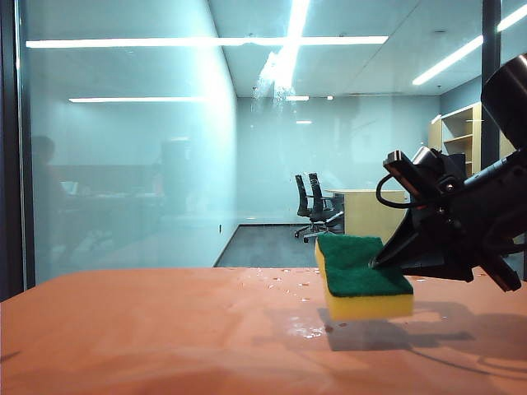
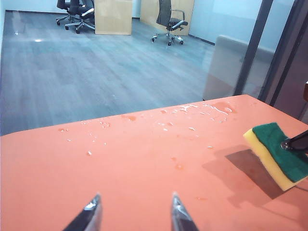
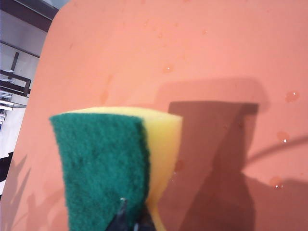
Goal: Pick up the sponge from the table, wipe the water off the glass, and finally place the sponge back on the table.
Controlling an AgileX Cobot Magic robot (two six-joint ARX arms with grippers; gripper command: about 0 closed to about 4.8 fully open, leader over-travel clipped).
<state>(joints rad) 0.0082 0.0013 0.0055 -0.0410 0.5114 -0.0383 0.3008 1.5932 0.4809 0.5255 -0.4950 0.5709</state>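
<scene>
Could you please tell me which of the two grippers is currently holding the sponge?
The right gripper, at the exterior view's right, is shut on the sponge, lifted above the table. The left gripper is open and empty over the table.

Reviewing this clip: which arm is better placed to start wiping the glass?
The right, most likely. The right gripper is shut on the sponge, held clear of the table. The left gripper hangs open and empty above the table, away from the sponge.
</scene>
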